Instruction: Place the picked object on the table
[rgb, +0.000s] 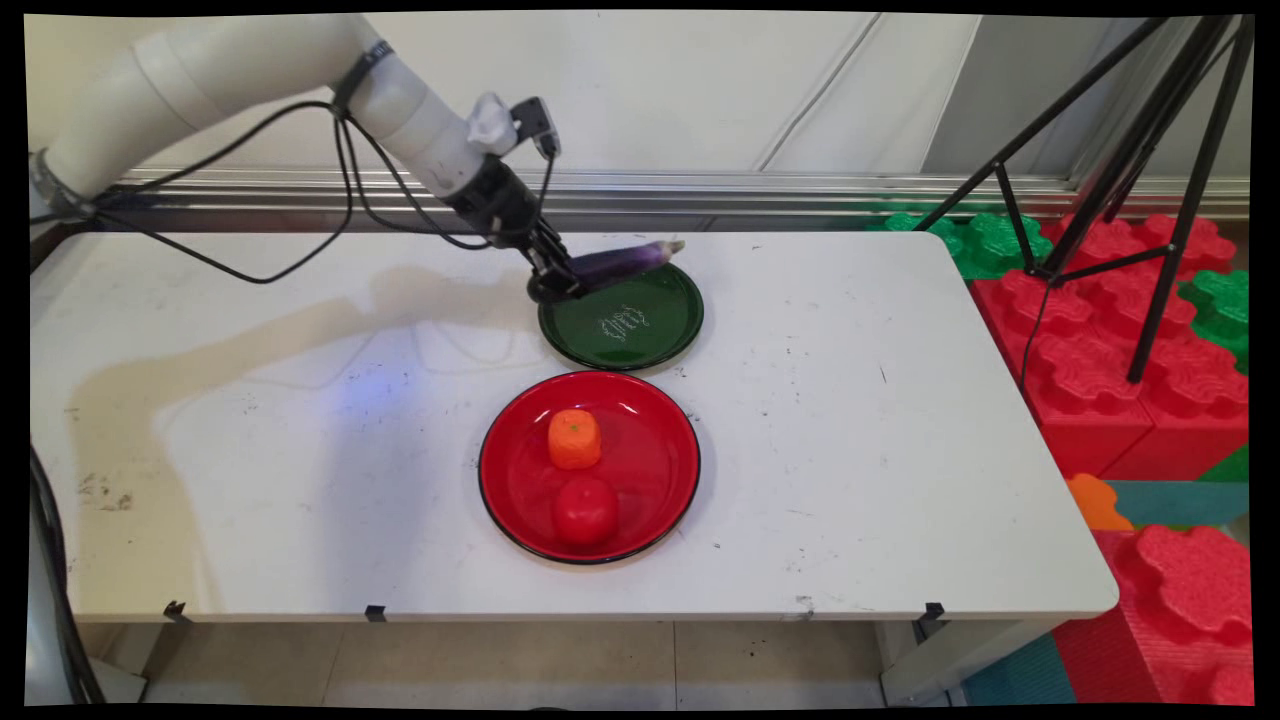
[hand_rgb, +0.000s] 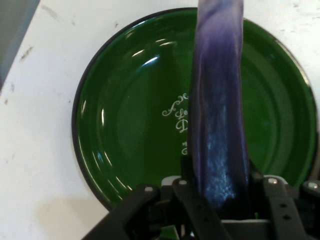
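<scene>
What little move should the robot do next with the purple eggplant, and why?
Probably lift a little. The end effector is shut on the eggplant, which hangs over the green plate with nothing on it, apparently not resting there. The red plate already holds an orange piece and a red one.
</scene>
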